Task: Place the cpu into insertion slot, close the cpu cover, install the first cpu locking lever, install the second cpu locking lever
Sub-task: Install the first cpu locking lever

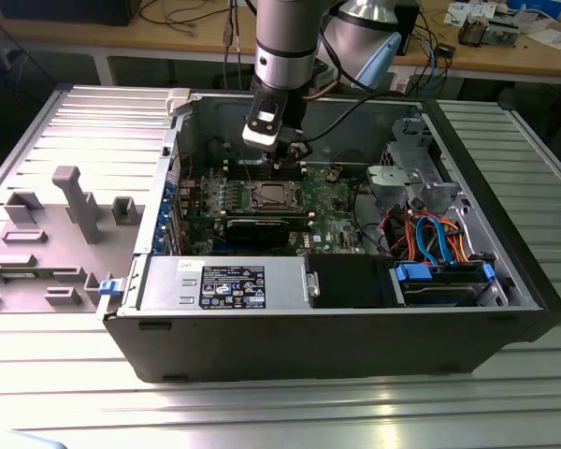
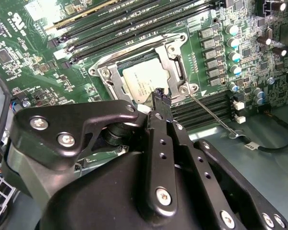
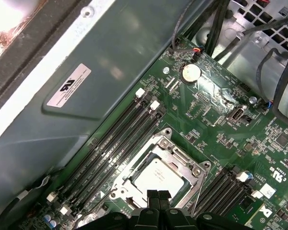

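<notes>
The cpu point(image 3: 156, 178) lies in the insertion slot point(image 2: 119, 68) near the middle of the green board point(image 3: 216, 120), and the cpu cover point(image 3: 183, 157) lies flat over its edges. The gripper point(image 3: 159, 194) hangs just beside the cover's edge, its fingers pressed together and holding nothing.

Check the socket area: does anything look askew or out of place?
One thin locking lever juts away from the cpu cover, apparently unlatched, in the second wrist view. The cpu sits flat under the cover; nothing else stands out.
</notes>
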`<state>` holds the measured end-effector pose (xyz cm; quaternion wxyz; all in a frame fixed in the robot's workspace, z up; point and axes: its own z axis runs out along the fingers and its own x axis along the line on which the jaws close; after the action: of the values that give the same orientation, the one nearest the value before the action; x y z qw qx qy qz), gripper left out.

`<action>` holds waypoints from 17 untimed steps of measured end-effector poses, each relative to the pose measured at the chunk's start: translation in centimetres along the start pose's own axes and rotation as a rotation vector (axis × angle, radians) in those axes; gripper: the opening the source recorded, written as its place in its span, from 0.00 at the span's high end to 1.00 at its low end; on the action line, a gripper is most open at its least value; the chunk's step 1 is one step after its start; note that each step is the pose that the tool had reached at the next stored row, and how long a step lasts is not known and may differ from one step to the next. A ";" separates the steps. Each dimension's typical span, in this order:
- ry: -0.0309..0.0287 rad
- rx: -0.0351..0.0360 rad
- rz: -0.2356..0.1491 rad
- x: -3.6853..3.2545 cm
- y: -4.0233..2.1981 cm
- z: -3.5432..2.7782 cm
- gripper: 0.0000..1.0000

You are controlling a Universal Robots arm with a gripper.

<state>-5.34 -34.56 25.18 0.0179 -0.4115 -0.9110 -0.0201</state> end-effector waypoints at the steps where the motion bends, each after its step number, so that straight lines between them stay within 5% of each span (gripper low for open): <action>1: 0.0002 0.0004 -0.009 0.00 0.00 0.00 0.89; 8: 0.0015 0.0031 -0.065 0.00 0.00 0.01 0.89; 17: 0.0017 0.0034 -0.073 0.00 0.01 0.01 0.89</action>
<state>-5.34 -34.56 25.17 0.0186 -0.3780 -0.9254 -0.0195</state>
